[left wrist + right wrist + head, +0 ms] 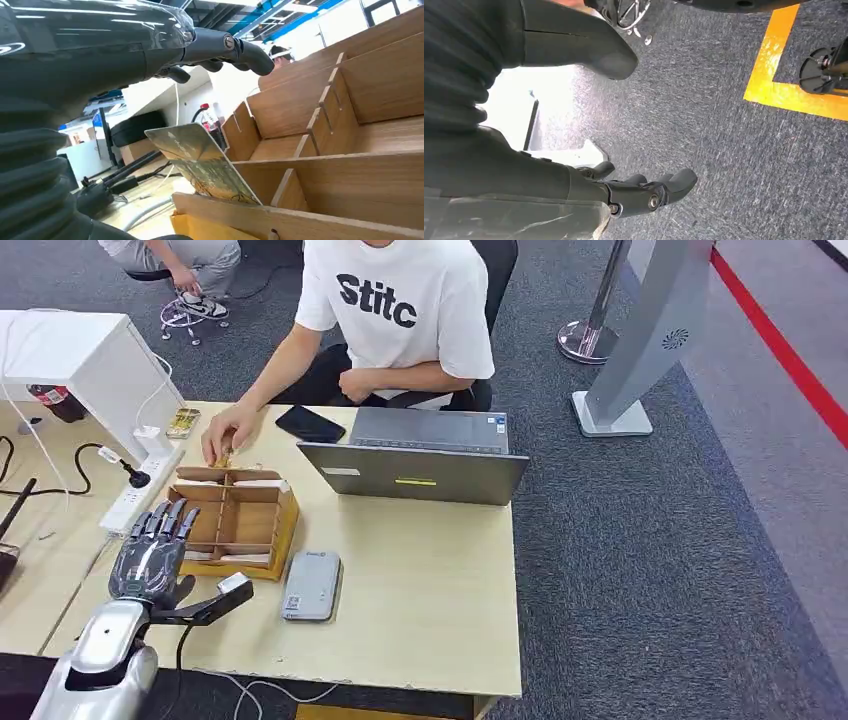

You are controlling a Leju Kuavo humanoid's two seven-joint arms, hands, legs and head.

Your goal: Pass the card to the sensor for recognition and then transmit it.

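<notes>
Left hand [152, 558] hovered at the near-left corner of one wooden divider box [262, 502], fingers extended and spread, holding nothing. One card [202, 163] stood tilted in the box's nearest compartment, leaning against the front wall, just beside the hand and apart from its fingers. One grey sensor [312, 585] lay flat on the table [430, 590] at 3 o'clock from the hand, just beside the box. One open laptop [418, 462] sat at 2 o'clock. One person's hand [230, 435] rested at the box's far edge, at 12 o'clock. Right hand [644, 192] hung over grey carpet [734, 150], fingers loosely curled, empty.
</notes>
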